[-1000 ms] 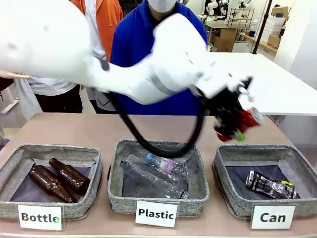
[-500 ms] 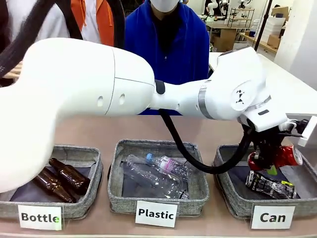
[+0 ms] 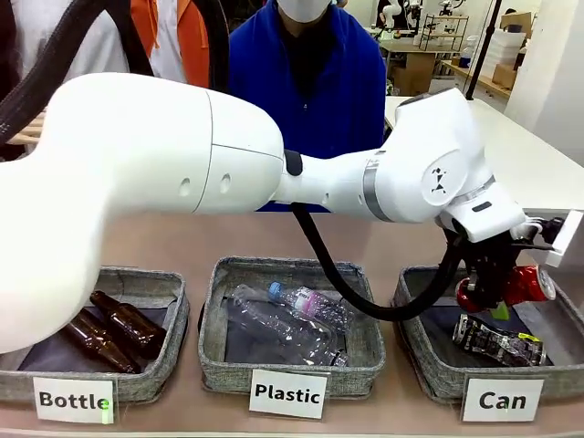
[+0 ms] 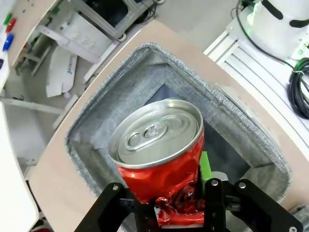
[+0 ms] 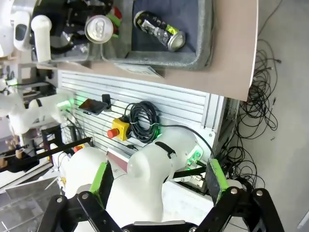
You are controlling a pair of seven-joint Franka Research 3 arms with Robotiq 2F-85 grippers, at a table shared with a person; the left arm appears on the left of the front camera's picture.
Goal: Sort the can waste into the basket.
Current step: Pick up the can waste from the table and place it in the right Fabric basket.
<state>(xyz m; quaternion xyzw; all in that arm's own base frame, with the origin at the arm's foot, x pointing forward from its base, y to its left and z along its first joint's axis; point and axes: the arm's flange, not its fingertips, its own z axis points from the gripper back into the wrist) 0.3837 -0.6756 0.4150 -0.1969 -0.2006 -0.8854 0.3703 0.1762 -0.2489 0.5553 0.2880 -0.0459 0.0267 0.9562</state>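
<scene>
Front view: the left gripper (image 3: 488,290) grips the red can (image 3: 511,286) above the basket (image 3: 420,365); the black can (image 3: 497,341) lies inside.

Left wrist view: the red can's long axis lies roughly level above the basket.

Right wrist view: the right gripper (image 5: 159,186) gapes wide, empty.

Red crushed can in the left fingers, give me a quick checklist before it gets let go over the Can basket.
1. Crushed red metal can gripped by left gripper: ok.
2. Can above the square grey fabric basket with the white "Can" card: ok.
3. Landing spot: dented black-and-silver can lies just below; red can may drop onto it: cannot tell.
4. No hand in the basket: ok.
5. Right gripper open and away from the basket: ok.
</scene>
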